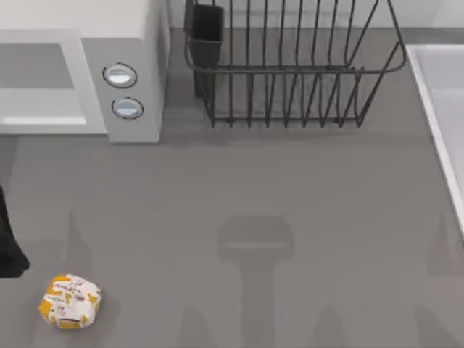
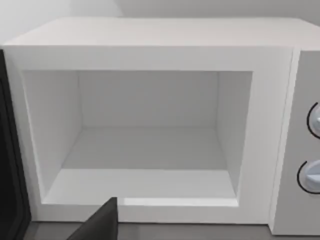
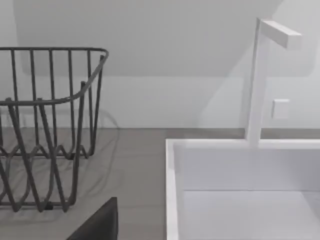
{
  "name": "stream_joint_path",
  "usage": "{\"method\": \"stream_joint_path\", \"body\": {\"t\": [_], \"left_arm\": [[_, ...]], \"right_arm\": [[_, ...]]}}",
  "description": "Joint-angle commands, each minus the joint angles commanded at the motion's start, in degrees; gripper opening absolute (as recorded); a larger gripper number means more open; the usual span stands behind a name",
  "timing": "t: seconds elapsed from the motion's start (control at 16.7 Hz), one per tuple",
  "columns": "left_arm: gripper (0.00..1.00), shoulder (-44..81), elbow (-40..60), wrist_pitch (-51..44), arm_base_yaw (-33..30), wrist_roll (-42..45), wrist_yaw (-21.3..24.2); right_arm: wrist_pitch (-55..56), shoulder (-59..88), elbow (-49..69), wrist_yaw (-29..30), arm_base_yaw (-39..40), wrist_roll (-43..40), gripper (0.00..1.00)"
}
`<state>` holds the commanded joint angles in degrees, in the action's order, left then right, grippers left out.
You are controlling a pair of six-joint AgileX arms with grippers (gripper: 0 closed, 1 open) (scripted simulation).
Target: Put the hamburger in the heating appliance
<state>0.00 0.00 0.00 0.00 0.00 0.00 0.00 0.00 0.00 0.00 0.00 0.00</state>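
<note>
The hamburger (image 1: 69, 301), a small round bundle in white paper with orange-yellow marks, lies on the grey table near the front left corner, with nothing touching it. The heating appliance, a boxy white microwave (image 1: 134, 29), stands at the back left with two round knobs (image 1: 120, 75) on its panel. In the left wrist view its cavity (image 2: 147, 145) stands wide open and bare, with the dark door (image 2: 9, 150) swung aside. A dark part of my left gripper (image 2: 100, 222) faces the cavity. A dark part of my right gripper (image 3: 100, 222) sits over the table's right side.
A black wire dish rack (image 1: 290, 72) with a dark cup holder (image 1: 206, 32) stands at the back middle. A white sink (image 1: 438, 109) with a white tap (image 3: 260, 80) takes up the right edge. A dark shape (image 1: 9, 246) juts in at the left edge above the hamburger.
</note>
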Motion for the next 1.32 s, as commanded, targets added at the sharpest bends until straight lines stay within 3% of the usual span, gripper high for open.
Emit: {"method": "stream_joint_path", "body": {"t": [0.42,1.32], "left_arm": [[1.0,9.3,6.5,-7.3,-2.6,-0.9,0.0],[1.0,77.2,44.6,-50.7,-18.3,-6.5,-0.1]], "right_arm": [[0.0,0.0,0.0,0.0,0.0,0.0,1.0],[0.0,0.0,0.0,0.0,0.0,0.0,1.0]]}}
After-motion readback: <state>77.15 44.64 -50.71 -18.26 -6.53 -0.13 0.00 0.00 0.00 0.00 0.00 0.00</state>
